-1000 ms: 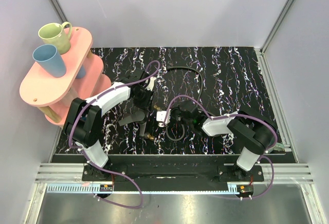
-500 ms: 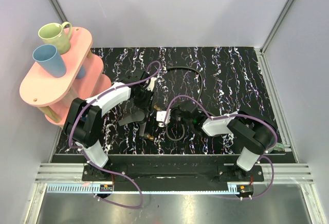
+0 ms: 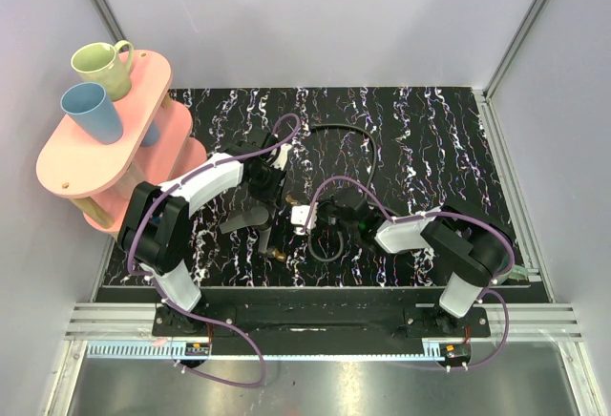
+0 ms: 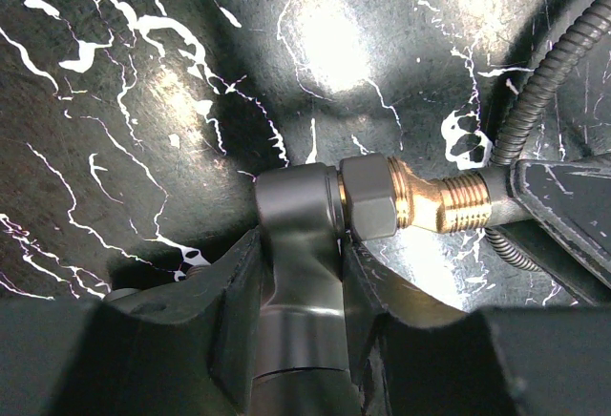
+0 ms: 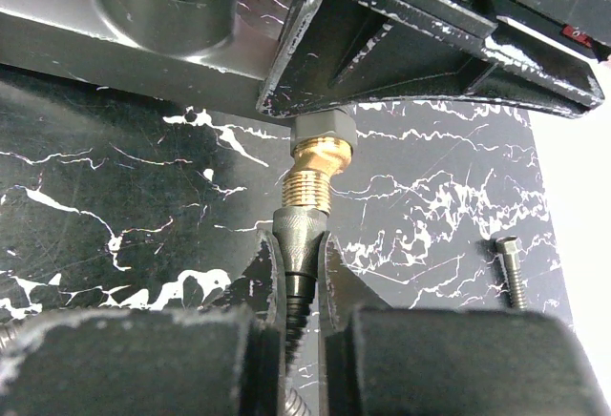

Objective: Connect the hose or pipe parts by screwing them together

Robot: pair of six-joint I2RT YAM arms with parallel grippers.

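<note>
My left gripper [image 4: 298, 287] is clamped on the grey stem of the forked fitting [image 4: 296, 211], one finger on each side of it, over the black marbled table [image 4: 143, 72]. From the fitting a six-sided nut and a bent brass tip [image 4: 434, 201] stick out sideways toward my other arm. My right gripper [image 5: 298, 278] is closed tight on the hose [image 5: 297, 294] right at its dark end collar. The collar sits against the threaded end of the brass tip, roughly in line with it, though I cannot tell how far it is screwed on. Seen from above, my two grippers meet nose to nose in the near half of the table, and the rest of the hose lies in a small loop beside my right gripper and a wide arc toward the far side. The hose's other end lies on the table off toward the far side. At the far left corner stands a pink shelf [image 3: 105, 144] with two things on top: a green mug [image 3: 103, 65] and a blue cup [image 3: 92, 111]
</note>
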